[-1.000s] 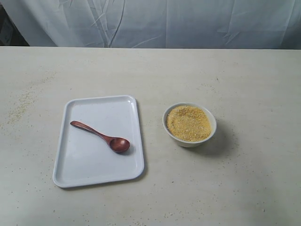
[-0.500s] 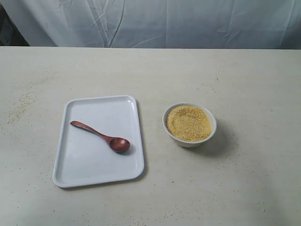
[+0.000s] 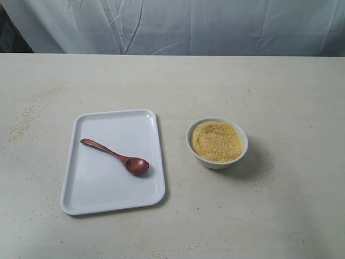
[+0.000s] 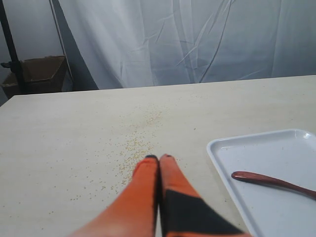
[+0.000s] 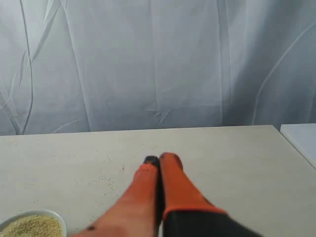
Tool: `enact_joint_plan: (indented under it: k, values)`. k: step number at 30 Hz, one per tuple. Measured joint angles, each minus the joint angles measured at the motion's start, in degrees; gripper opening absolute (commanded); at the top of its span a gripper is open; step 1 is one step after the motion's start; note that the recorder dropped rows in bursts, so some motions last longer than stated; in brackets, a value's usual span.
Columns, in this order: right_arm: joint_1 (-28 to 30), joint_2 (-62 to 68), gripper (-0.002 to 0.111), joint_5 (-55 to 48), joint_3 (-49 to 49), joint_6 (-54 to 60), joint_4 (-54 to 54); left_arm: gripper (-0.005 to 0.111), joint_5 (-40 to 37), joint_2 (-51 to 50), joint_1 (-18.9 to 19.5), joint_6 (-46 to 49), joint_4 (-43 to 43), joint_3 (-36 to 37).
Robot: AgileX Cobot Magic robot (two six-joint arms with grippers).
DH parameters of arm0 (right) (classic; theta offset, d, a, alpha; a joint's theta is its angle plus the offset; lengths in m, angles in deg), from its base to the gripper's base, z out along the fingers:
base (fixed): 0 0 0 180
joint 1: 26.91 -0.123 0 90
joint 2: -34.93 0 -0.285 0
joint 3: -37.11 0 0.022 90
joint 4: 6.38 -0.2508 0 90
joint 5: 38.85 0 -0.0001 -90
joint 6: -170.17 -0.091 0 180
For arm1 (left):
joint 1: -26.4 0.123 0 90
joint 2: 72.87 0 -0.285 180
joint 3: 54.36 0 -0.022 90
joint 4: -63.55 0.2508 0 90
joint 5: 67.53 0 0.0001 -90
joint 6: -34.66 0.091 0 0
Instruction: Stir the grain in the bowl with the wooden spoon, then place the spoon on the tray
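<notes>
The dark wooden spoon [image 3: 116,155] lies on the white tray [image 3: 102,189] left of centre, its oval end toward the bowl side. The small white bowl [image 3: 217,160] stands to the tray's right, filled with yellow grain [image 3: 215,141]. Neither gripper shows in the exterior view. In the left wrist view my left gripper [image 4: 158,158] is shut and empty above the table, with the tray [image 4: 232,148] and the spoon's handle [image 4: 266,179] off to one side. My right gripper [image 5: 160,159] is shut and empty too, the bowl [image 5: 52,216] with grain [image 5: 32,226] at that view's corner.
Spilled grains [image 3: 24,118] are scattered on the table at the far left, also under the left gripper as loose grains [image 4: 136,145]. A white curtain [image 3: 172,24] hangs behind the table. A cardboard box [image 4: 42,69] sits beyond the table edge.
</notes>
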Motion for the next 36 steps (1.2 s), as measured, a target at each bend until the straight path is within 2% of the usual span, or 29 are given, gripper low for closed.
enact_joint_plan:
  k: [4, 8, 12, 17, 27, 36]
  values:
    - [0.0, -1.14, 0.0, -1.7, 0.0, -5.16, 4.68, 0.0, 0.0, 0.0, 0.0, 0.0, 0.0, 0.0]
    - [0.0, -1.14, 0.0, -3.87, 0.0, -16.1, 13.71, 0.0, 0.0, 0.0, 0.0, 0.0, 0.0, 0.0]
    - [0.0, -1.14, 0.0, -4.15, 0.0, -19.88, 17.3, 0.0, 0.0, 0.0, 0.0, 0.0, 0.0, 0.0]
    - [0.0, -3.83, 0.0, -4.08, 1.93, -20.55, 18.32, 0.0, 0.0, 0.0, 0.0, 0.0, 0.0, 0.0]
    - [0.0, -11.34, 0.0, -4.19, 13.02, -20.58, 18.59, 0.0, 0.0, 0.0, 0.0, 0.0, 0.0, 0.0]
    - [-4.86, -11.37, 0.0, -2.84, 17.46, -20.2, 18.59, 0.0, 0.0, 0.0, 0.0, 0.0, 0.0, 0.0]
